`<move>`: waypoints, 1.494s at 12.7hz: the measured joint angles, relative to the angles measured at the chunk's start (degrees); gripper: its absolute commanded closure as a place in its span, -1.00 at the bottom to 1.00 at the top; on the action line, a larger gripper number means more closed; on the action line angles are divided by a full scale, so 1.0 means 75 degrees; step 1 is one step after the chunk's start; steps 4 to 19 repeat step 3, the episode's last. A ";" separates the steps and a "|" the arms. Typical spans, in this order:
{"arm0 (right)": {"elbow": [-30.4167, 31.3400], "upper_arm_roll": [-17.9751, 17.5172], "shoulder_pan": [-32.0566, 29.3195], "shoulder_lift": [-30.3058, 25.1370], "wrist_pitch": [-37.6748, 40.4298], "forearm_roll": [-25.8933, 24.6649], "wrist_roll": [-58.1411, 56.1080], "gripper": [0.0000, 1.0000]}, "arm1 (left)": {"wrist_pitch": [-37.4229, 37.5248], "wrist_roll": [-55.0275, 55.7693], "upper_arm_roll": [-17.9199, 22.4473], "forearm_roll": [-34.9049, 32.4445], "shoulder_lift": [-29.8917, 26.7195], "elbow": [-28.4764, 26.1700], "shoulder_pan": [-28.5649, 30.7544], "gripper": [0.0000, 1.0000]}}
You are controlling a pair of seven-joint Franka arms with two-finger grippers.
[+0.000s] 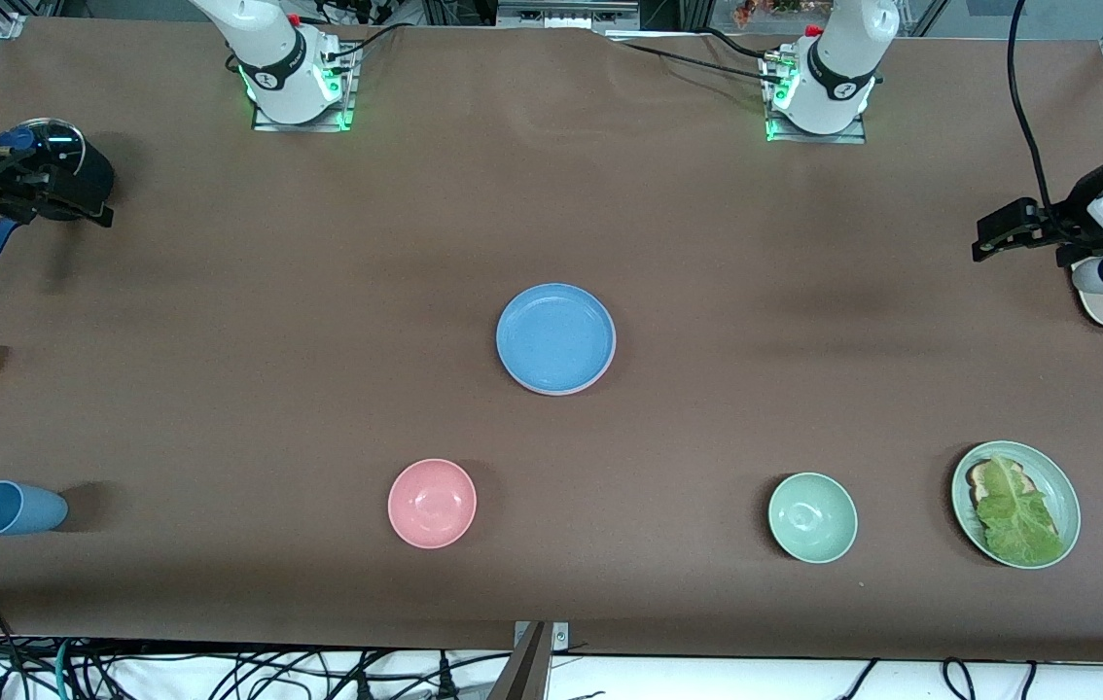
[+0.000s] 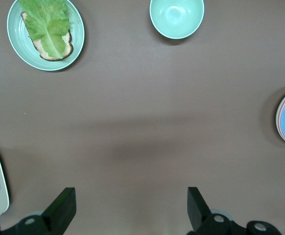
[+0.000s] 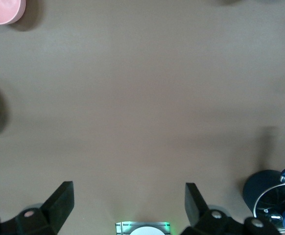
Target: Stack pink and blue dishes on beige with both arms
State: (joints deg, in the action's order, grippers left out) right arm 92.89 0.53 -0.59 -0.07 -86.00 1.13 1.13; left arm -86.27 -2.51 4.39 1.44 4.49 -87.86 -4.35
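Your brown table [image 1: 318,292] holds the dishes mid-table. The right gripper [image 3: 128,205] hangs open over the right arm's end, the stack well apart from it. The blue plate [image 1: 556,337] tops that stack, pink edge beneath. The left gripper [image 2: 131,208] hangs open over its end.

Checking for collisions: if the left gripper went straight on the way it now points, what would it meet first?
Most likely just bare table: the left gripper, open, points down at it, holding nothing. Its height above the surface is unclear.
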 measured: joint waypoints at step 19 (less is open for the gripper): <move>0.0040 0.0004 0.0001 0.0003 -0.0043 -0.0009 0.0000 -1.00 | 0.0000 0.0000 -0.0001 0.0000 0.0010 0.0177 -0.0002 -1.00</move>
